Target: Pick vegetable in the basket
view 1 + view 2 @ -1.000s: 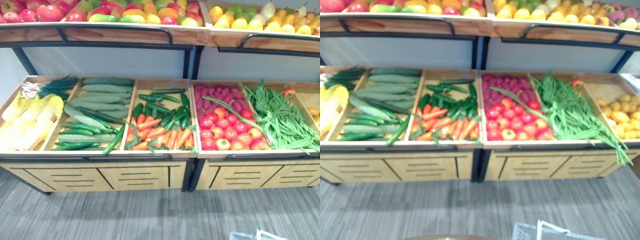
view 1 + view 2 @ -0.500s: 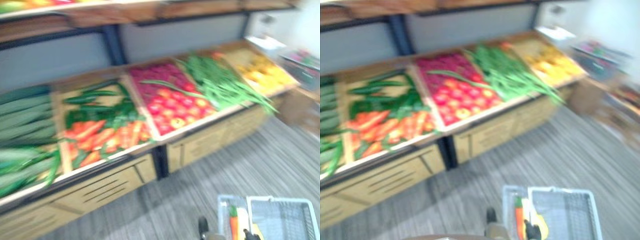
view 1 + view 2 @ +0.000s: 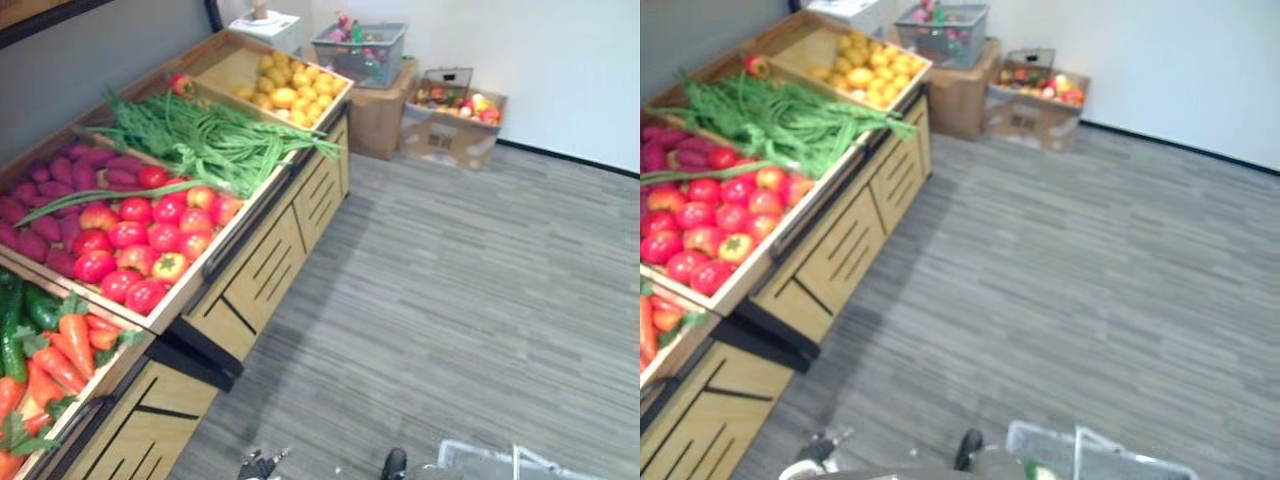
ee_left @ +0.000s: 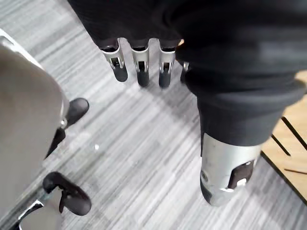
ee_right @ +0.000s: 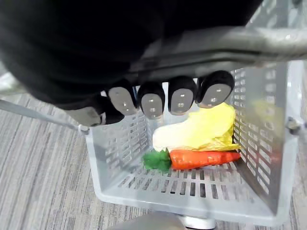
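My right hand (image 5: 163,98) is curled round the grey bar handle (image 5: 225,40) of the pale grey slotted plastic basket (image 5: 192,194), where an orange carrot (image 5: 204,158) and a yellow-white cabbage (image 5: 201,129) lie. My left hand (image 4: 140,67) hangs slack, empty. I'd carry the basket level, no swinging.

Robot's view has swung right along the vegetable stand (image 3: 268,262): tomatoes (image 3: 140,235) and green beans (image 3: 205,140) now line the left, open floor (image 3: 470,300) and cardboard boxes (image 3: 450,135) have come into sight, and the basket (image 3: 1035,436) has slipped to the bottom edge.

Silver dark-tipped fingers (image 4: 140,60), black cover (image 4: 240,72)
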### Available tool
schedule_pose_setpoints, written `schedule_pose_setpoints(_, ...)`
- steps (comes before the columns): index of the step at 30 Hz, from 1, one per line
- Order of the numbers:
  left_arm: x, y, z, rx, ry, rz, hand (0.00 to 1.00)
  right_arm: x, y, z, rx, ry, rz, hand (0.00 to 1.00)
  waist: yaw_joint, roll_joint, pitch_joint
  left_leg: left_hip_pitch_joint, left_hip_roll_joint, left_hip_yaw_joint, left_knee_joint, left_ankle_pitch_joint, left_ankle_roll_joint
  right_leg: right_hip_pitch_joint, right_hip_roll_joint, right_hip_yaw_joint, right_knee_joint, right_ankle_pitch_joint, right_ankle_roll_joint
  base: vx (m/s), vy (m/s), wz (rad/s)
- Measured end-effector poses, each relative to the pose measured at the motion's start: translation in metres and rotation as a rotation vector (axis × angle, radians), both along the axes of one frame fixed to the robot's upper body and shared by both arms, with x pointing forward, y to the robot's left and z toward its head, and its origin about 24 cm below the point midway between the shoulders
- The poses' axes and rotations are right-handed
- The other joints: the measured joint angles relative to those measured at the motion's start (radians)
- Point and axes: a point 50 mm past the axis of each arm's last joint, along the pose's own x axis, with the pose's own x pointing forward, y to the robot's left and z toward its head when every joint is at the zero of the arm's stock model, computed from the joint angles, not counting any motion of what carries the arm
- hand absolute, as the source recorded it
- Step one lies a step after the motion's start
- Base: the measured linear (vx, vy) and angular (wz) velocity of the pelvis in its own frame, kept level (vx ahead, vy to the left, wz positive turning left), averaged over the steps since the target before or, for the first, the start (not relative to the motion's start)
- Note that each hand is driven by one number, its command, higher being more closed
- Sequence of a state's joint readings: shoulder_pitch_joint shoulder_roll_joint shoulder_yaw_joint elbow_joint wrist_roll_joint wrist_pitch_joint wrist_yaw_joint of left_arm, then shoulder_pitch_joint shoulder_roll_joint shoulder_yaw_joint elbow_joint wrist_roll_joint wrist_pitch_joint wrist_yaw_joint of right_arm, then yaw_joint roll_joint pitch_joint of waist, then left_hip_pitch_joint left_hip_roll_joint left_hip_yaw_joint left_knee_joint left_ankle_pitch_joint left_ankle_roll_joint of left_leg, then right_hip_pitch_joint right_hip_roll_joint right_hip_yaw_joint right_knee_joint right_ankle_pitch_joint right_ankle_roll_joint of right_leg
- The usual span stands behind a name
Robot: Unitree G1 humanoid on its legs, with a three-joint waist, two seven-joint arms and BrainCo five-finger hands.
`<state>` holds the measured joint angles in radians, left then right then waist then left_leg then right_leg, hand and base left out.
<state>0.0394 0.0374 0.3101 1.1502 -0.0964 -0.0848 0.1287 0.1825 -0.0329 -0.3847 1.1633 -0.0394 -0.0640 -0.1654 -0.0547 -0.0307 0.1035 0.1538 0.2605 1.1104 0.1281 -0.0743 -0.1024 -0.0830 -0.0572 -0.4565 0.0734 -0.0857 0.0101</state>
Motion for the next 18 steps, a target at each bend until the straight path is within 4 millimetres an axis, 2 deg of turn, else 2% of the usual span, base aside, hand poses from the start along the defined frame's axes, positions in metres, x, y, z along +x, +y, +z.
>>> schedule_pose_setpoints(1, 0.0, 0.0, 0.0, -0.001, -0.001, 0.0, 0.0, -0.002, 0.001, 0.0, 0.004, 0.004, 0.001, 1.0, -0.003, -0.004, -0.002, -0.015, 0.025, -0.004, 0.057, -0.012, 0.003, 0.0, 0.001, -0.003, -0.009, -0.001, -0.002, -0.16, -0.011, -0.06)
schedule_pose_setpoints(3, 0.002, 0.006, 0.001, 0.008, -0.009, 0.029, 0.0, -0.006, 0.002, -0.001, 0.007, 0.011, 0.013, 1.0, 0.001, -0.007, 0.002, -0.068, 0.161, -0.028, 0.348, -0.038, 0.018, 0.011, 0.007, -0.013, -0.023, -0.001, -0.003, -0.14, 0.007, -0.28)
schedule_pose_setpoints(4, 0.001, 0.006, 0.001, 0.008, -0.005, 0.032, 0.0, -0.005, -0.001, 0.0, -0.002, 0.007, 0.029, 1.0, 0.002, 0.006, 0.011, -0.074, 0.217, -0.054, 0.449, -0.035, 0.022, 0.028, 0.018, -0.004, -0.022, 0.0, -0.01, -0.05, -0.003, -0.43)
schedule_pose_setpoints(5, -0.002, 0.004, 0.0, -0.003, -0.002, 0.054, 0.0, -0.004, -0.003, 0.001, -0.008, 0.006, 0.039, 1.0, 0.001, 0.017, 0.018, -0.078, 0.249, -0.091, 0.51, -0.03, 0.03, 0.042, 0.03, 0.011, -0.021, 0.001, -0.02, -0.02, 0.005, -0.61)
schedule_pose_setpoints(6, -0.006, 0.002, -0.001, -0.021, -0.005, 0.106, 0.0, -0.005, -0.01, 0.002, -0.021, 0.013, 0.054, 1.0, 0.004, 0.036, 0.02, -0.116, 0.277, -0.238, 0.6, 0.006, 0.08, 0.061, 0.046, 0.05, -0.018, -0.002, -0.027, 0.02, 0.041, -0.91)
schedule_pose_setpoints(7, -0.01, 0.007, 0.0, -0.016, -0.019, 0.156, 0.0, -0.003, -0.011, 0.002, -0.023, 0.009, 0.08, 1.0, 0.011, 0.033, 0.024, -0.192, 0.255, -0.431, 0.679, 0.088, 0.124, 0.07, 0.047, 0.106, -0.017, -0.001, -0.034, 0.04, 0.062, -1.07)
schedule_pose_setpoints(8, -0.01, 0.009, 0.0, -0.017, -0.025, 0.176, 0.0, 0.001, -0.013, 0.003, -0.028, -0.003, 0.096, 1.0, 0.015, 0.032, 0.023, -0.225, 0.222, -0.528, 0.7, 0.069, 0.116, 0.071, 0.041, 0.139, -0.012, -0.001, -0.037, 0.1, 0.097, -1.38)
schedule_pose_setpoints(9, -0.01, 0.005, 0.0, -0.041, -0.046, 0.231, 0.0, 0.008, -0.018, 0.005, -0.044, -0.03, 0.105, 1.0, 0.03, 0.031, 0.024, -0.27, 0.133, -0.685, 0.701, -0.007, 0.086, 0.059, 0.024, 0.205, -0.001, 0.002, -0.039, 0.12, 0.102, -1.43)
schedule_pose_setpoints(10, -0.009, 0.002, 0.0, -0.056, -0.058, 0.26, 0.0, 0.012, -0.02, 0.005, -0.049, -0.044, 0.109, 1.0, 0.034, 0.031, 0.024, -0.305, 0.048, -0.792, 0.682, -0.062, 0.063, 0.058, 0.014, 0.259, -0.002, 0.005, -0.043, 0.13, 0.1, -1.36)
schedule_pose_setpoints(11, -0.01, 0.0, 0.0, -0.062, -0.061, 0.266, 0.0, 0.012, -0.02, 0.005, -0.05, -0.046, 0.109, 1.0, 0.035, 0.031, 0.025, -0.314, 0.017, -0.838, 0.657, -0.081, 0.05, 0.061, 0.009, 0.278, -0.001, 0.007, -0.042, 0.14, 0.127, -1.15)
schedule_pose_setpoints(12, -0.011, -0.001, 0.0, -0.064, -0.066, 0.266, 0.0, 0.011, -0.02, 0.005, -0.048, -0.043, 0.11, 1.0, 0.037, 0.031, 0.025, -0.316, -0.039, -0.916, 0.574, -0.102, 0.024, 0.067, 0.006, 0.316, -0.001, 0.01, -0.038, 0.11, 0.122, -0.86)
schedule_pose_setpoints(13, -0.012, -0.002, 0.0, -0.064, -0.069, 0.264, 0.0, 0.011, -0.02, 0.005, -0.049, -0.042, 0.111, 1.0, 0.037, 0.032, 0.025, -0.314, -0.059, -0.949, 0.523, -0.105, 0.021, 0.069, 0.007, 0.334, -0.001, 0.01, -0.034, 0.11, 0.138, -1.08)
schedule_pose_setpoints(15, -0.01, -0.001, 0.0, -0.061, -0.079, 0.24, 0.0, 0.016, -0.022, 0.006, -0.063, -0.049, 0.142, 1.0, 0.036, 0.034, 0.025, -0.304, -0.089, -1.042, 0.283, -0.101, 0.024, 0.06, 0.009, 0.404, -0.008, 0.012, -0.005, 0.11, 0.208, -1.07)
schedule_pose_setpoints(17, -0.01, -0.004, 0.0, -0.06, -0.073, 0.217, 0.0, 0.019, -0.026, 0.008, -0.076, -0.061, 0.15, 1.0, 0.034, 0.046, 0.022, -0.304, -0.084, -1.079, 0.113, -0.039, 0.033, 0.04, 0.008, 0.447, -0.015, 0.015, 0.026, 0.15, 0.321, -0.74)
schedule_pose_setpoints(18, -0.011, -0.009, -0.001, -0.065, -0.062, 0.197, 0.0, 0.019, -0.034, 0.01, -0.102, -0.066, 0.151, 1.0, 0.032, 0.076, 0.013, -0.303, -0.071, -1.095, 0.033, 0.022, -0.005, 0.034, 0.012, 0.462, -0.024, 0.018, 0.058, 0.14, 0.282, -0.42)
